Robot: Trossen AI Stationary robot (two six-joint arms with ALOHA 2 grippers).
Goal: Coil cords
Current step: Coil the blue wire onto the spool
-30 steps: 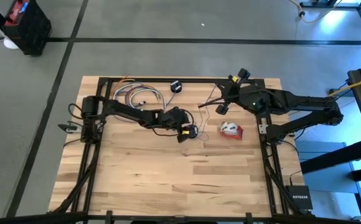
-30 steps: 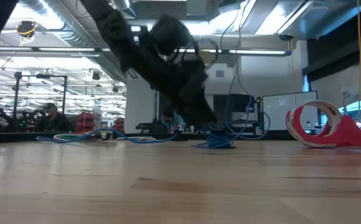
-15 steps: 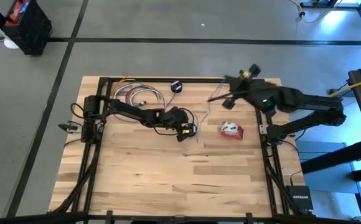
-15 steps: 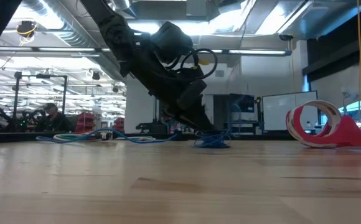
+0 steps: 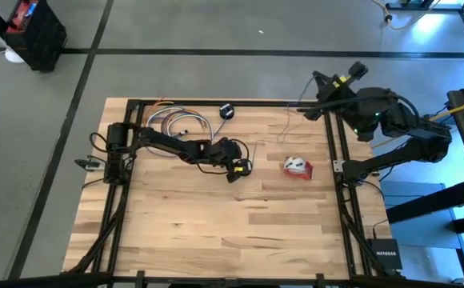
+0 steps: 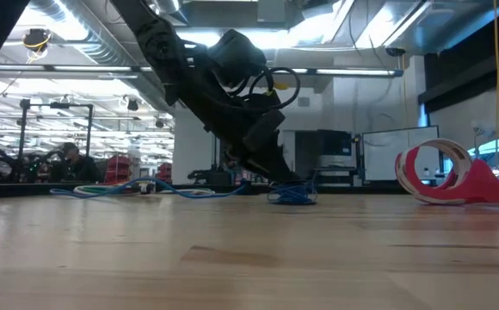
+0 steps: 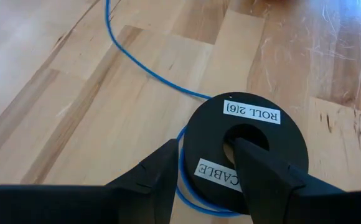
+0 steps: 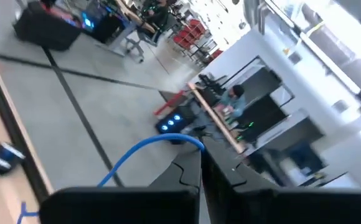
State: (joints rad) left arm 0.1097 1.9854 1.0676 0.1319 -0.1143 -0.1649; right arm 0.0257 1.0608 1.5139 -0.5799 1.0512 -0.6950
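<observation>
Blue cord (image 7: 144,65): thin, runs over the pale wood from under the black spool (image 7: 246,149) and away across the bench (image 5: 216,232); one loop curls round the spool's near edge.
Black spool: flat round disc lying on the bench near its middle, white labels on top, one reading "ROLL 2[6]".
Left claw (image 7: 205,165): down at the spool, one finger in the centre hole, the other outside the rim, so it grips the spool's ring.
Right claw (image 8: 200,163): raised past the bench's far right corner, fingers clenched on the blue cord, which arcs out from between the tips.
Red tape dispenser (image 5: 297,166): lies alone on the bench, right of the left claw, apart from both claws.
Spare cables (image 5: 176,122): loose heap near the far left edge.
</observation>
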